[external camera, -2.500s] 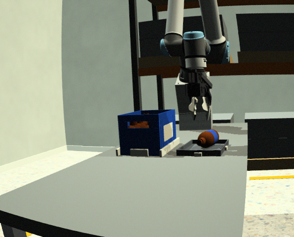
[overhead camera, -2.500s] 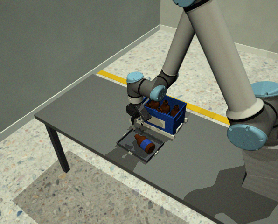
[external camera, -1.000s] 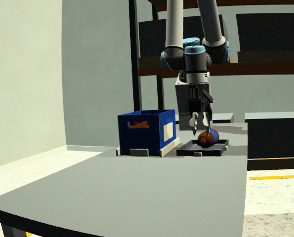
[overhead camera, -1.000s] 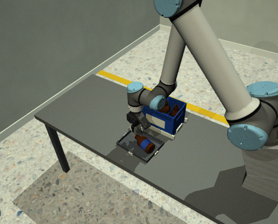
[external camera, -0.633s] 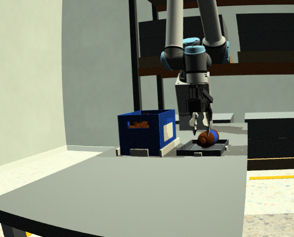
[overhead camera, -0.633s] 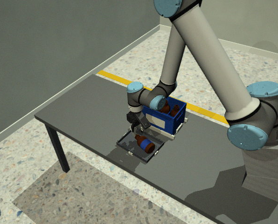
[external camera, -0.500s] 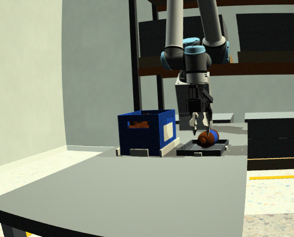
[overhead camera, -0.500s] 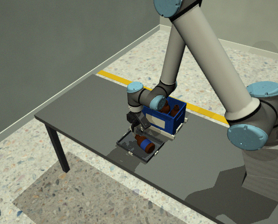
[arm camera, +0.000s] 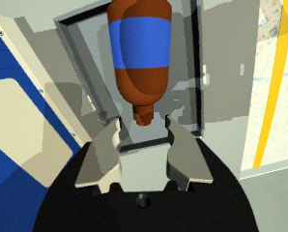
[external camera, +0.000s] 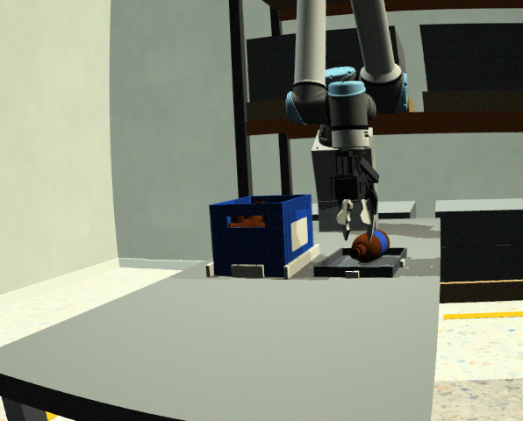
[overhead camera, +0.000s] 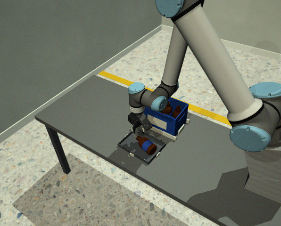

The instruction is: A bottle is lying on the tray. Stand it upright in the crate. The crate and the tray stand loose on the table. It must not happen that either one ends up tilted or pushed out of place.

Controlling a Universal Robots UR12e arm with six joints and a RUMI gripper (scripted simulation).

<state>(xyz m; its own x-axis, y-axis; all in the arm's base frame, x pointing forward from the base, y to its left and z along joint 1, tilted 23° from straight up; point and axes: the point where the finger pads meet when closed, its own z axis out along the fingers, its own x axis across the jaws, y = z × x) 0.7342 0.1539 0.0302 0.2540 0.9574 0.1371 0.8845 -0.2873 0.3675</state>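
Directly below the end effector (external camera: 355, 216) lies the bottle (overhead camera: 146, 144), brown with a blue band, on its side in the tray (overhead camera: 126, 147). Wrist view: bottle neck (arm camera: 143, 115) points toward the end effector and sits just ahead of the two fingertips, lined up with the gap between them, not yet inside it. Exterior view: fingertips hang just above the neck end, apparently no contact. End effector partly parted and holding nothing; the gap looks a little wider than the neck. To the end effector's side, just beside the tray, stands the crate (external camera: 261, 233) on the worktop (external camera: 216, 344); bottles (overhead camera: 171, 109) already stand in it, and which cell is free cannot be told from these views. Step in hand, as judged: approach and alignment for the pick; nothing lifted, bottle not yet in crate. Next move calls for a short descent so the fingers straddle the neck or shoulder, then a firm squeeze. The body is round and may roll in the tray; a neck grip may let it swing. Tray and crate are loose, so avoid pushing either. After lifting, the bottle must be turned base-down before lowering into a free cell.
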